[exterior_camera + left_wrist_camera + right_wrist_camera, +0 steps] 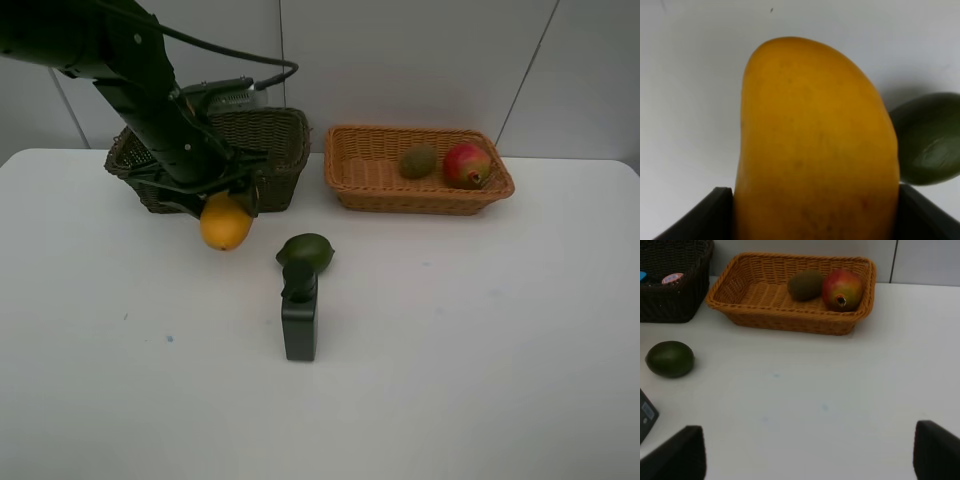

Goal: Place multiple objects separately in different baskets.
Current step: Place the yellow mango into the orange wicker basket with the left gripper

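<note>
White table (480, 380) fills the scene, with a pale wall behind it. Across its 10 o'clock corner reaches the black left arm (130, 70), sloping down in front of the dark olive-brown basket (275, 135), the deeper of the two, which sits at about 11 o'clock. The orange-tan basket (420, 195), shallower, sits at about 1 o'clock, apart from the dark one. The left gripper (224, 205) is clamped on the orange-yellow mango (225, 222): in the left wrist view its black fingers (710, 215) press against both flanks of the fruit. The mango hangs at 6 o'clock from the dark basket's front wall, outside both baskets. The right gripper (805, 460) is spread wide with only bare tabletop between its fingers, and it touches nothing. Near the table's middle is the dark green bottle (299, 320), its cap end toward 12 o'clock, where the green avocado (306, 251) rests on the table, at 4 o'clock from the mango. Inside the orange-tan basket, the red pomegranate (467, 164) lies toward its 3 o'clock end with the brown kiwi (418, 161) just beside it at 9 o'clock. The right wrist view shows a blue item (642, 276) and a pink-topped item (672, 278) inside the dark basket.
</note>
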